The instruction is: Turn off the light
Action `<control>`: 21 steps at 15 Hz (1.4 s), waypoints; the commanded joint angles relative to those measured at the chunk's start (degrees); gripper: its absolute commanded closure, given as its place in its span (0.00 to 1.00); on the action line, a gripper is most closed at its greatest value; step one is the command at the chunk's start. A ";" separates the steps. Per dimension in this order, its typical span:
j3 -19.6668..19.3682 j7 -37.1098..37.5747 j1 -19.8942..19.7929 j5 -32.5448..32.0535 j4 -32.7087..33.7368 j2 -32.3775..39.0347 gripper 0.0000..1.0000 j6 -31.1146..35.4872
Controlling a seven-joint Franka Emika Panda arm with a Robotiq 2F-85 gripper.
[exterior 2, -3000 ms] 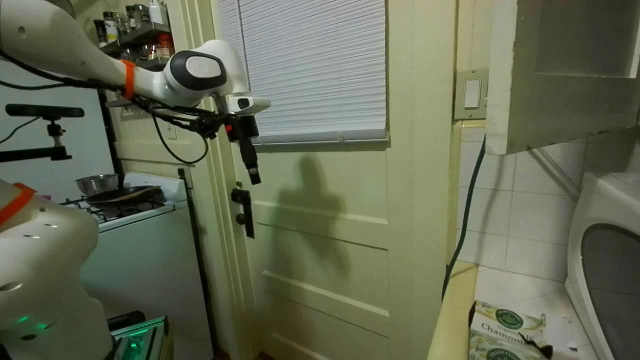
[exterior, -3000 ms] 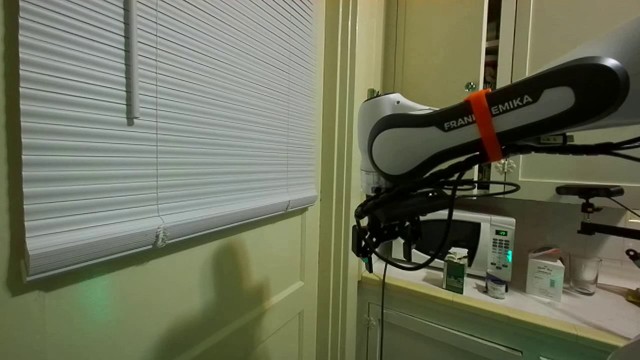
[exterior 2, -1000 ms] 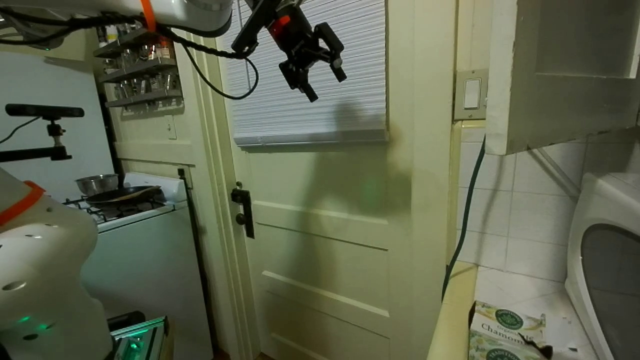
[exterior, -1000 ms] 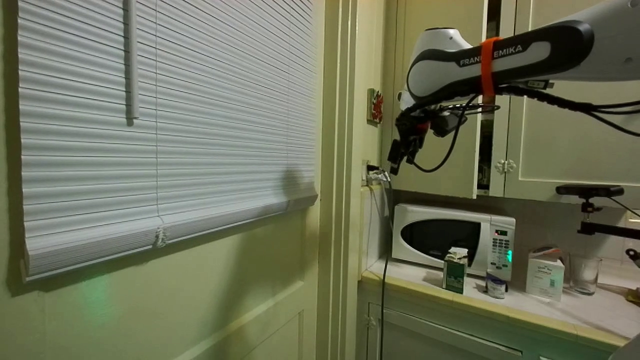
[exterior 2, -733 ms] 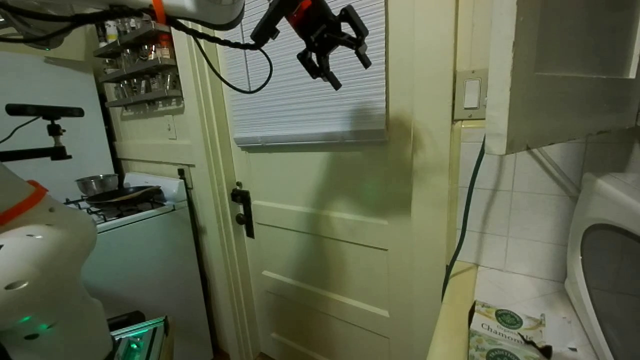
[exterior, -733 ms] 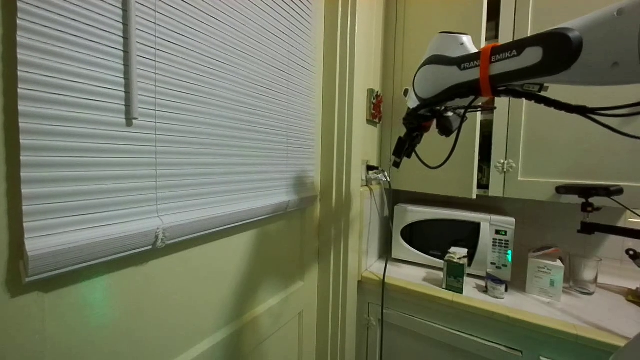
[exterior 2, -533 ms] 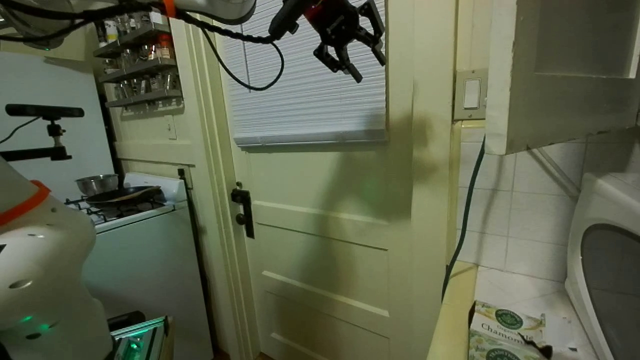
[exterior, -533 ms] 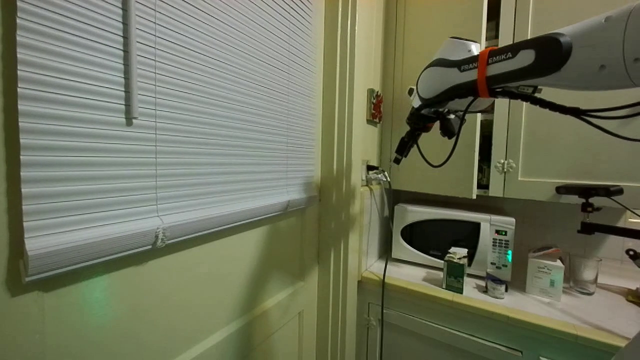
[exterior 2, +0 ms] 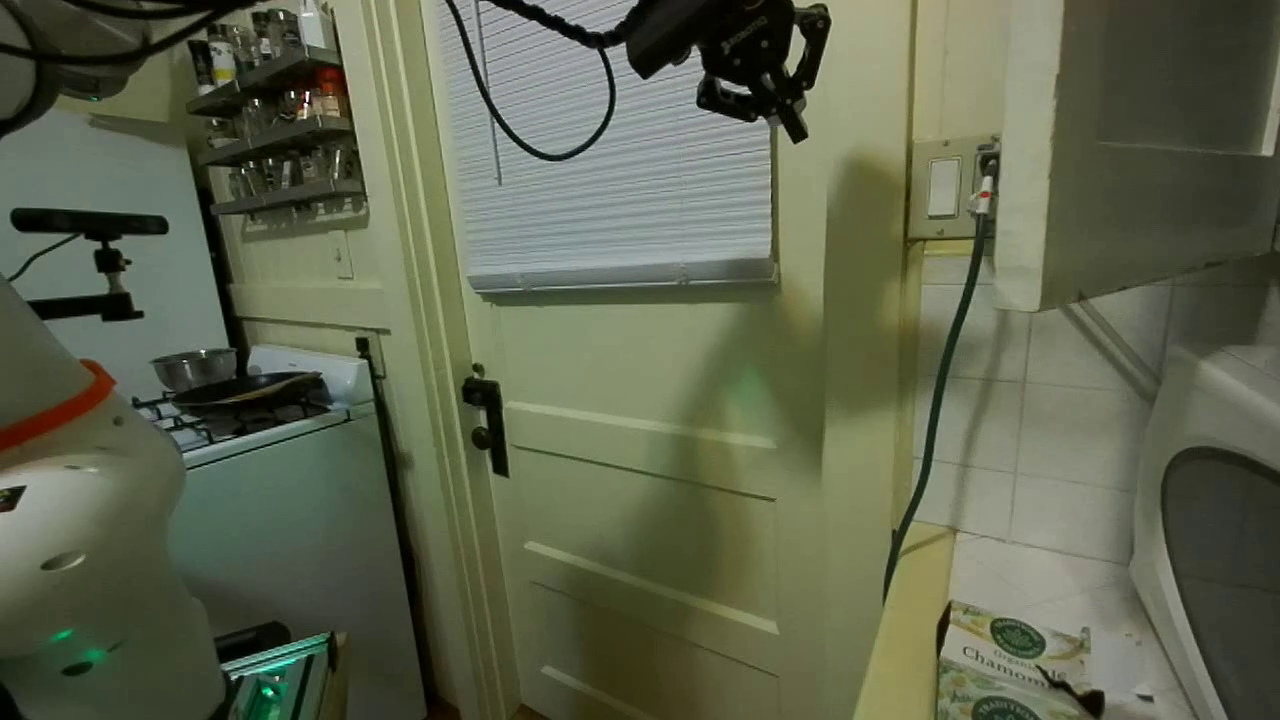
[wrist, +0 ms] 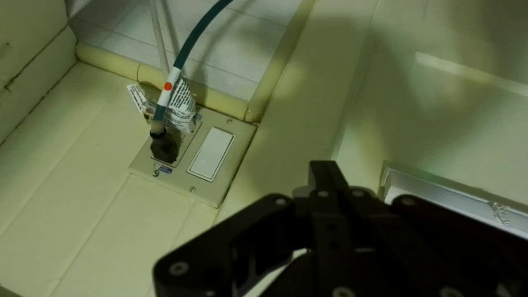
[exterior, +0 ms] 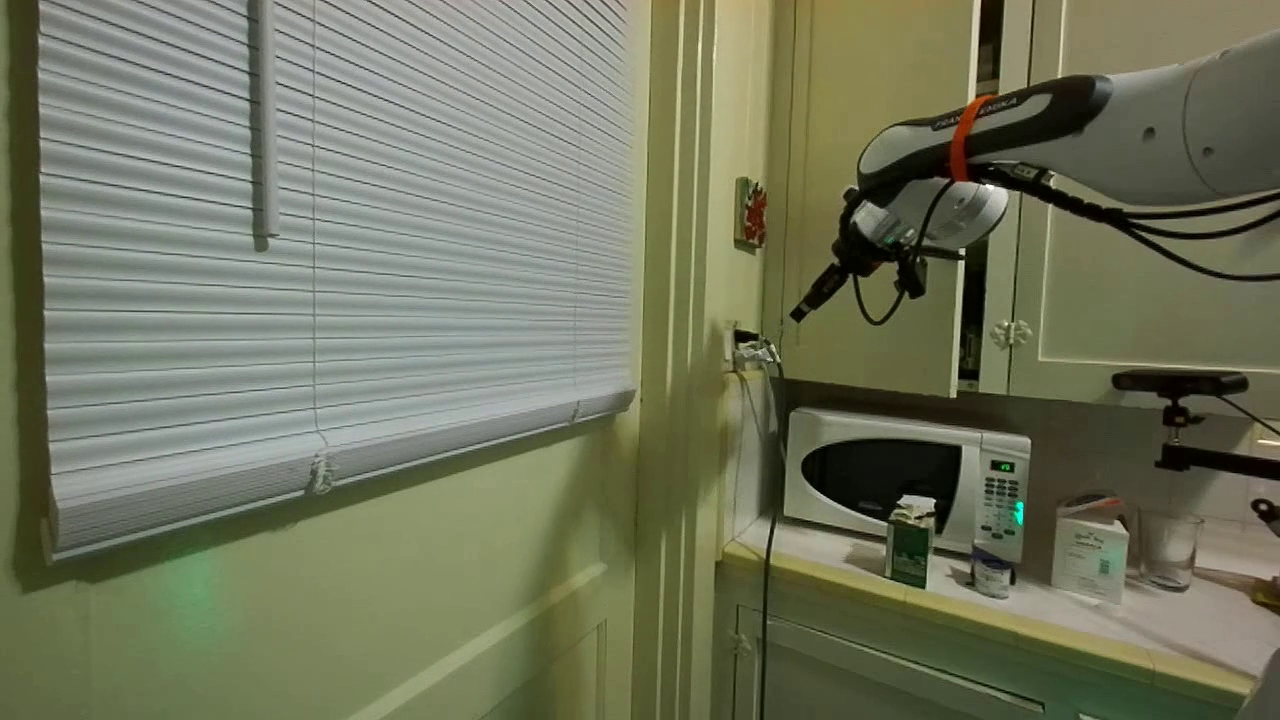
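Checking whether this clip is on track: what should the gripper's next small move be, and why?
Probably ease the gripper toward the white rocker switch, assuming that works the light (lamp unseen). In the wrist view the gripper is shut, to the right of the switch and apart from it; a dark plug sits on the switch's left, so overshooting might hit that.

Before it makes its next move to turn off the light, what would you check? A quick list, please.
1. Is the light on: ok; the scene is lit, lamp unseen.
2. Is the gripper shut for pressing: ok.
3. Is the rocker unblocked: ok; the green cord plugs in beside it, not across it.
4. Is the gripper aimed at the rocker: not ok; in the wrist view it sits to the rocker's right.
5. Is this the right switch: cannot tell; a small wall switch also shows in an exterior view.
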 commanded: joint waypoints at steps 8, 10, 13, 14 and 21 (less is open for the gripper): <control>2.95 -3.14 -4.42 4.43 2.32 2.69 0.99 -0.39; 2.95 -3.13 -4.48 4.42 2.32 2.69 0.99 -0.39; 1.95 -6.19 -4.03 7.05 4.61 5.34 1.00 -0.13; 1.37 -7.90 -3.62 9.14 6.29 6.74 1.00 -1.38; 3.53 -11.49 -8.85 12.27 17.66 18.49 1.00 -3.88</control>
